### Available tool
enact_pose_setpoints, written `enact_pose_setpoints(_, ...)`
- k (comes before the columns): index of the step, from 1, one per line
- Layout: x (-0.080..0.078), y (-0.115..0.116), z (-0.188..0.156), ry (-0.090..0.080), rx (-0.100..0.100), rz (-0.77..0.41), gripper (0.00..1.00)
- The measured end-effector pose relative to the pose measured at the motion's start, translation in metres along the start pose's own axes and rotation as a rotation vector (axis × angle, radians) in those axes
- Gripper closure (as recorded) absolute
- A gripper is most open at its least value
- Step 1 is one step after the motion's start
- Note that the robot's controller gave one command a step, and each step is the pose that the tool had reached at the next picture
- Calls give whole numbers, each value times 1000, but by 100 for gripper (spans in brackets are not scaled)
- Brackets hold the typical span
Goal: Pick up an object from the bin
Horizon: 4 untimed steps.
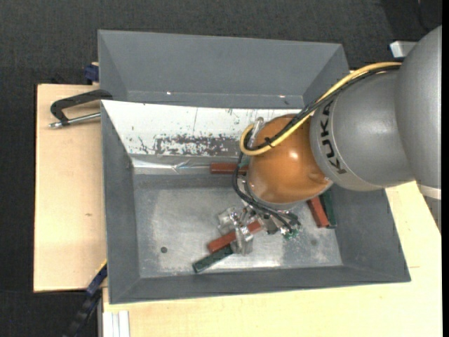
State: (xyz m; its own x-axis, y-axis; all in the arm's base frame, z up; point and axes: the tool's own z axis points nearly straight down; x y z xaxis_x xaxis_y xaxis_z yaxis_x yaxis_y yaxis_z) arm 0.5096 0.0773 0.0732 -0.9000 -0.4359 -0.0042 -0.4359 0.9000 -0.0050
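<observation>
Near the middle of the bin's [118, 223] front edge lies a red-brown block [222, 243], with the end effector [242, 229] low over its right end; whether it is apart or together cannot be told. A dark green stick [210, 262] lies just in front of the block. Another red block [224, 167] rests against the back wall, and red and green sticks [321, 211] lie near the right wall.
</observation>
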Motion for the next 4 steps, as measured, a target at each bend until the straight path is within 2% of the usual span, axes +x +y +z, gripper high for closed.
enact_pose_setpoints(1, -9, 20, 0, -5, -1, -123, 100)
enact_pose_setpoints(2, -19, 40, -1, -2, -3, 94, 100)
enact_pose_setpoints(3, -18, 75, 1, -2, -6, 31, 0)
enact_pose_setpoints(4, -19, 75, -1, -5, -5, 32, 100)
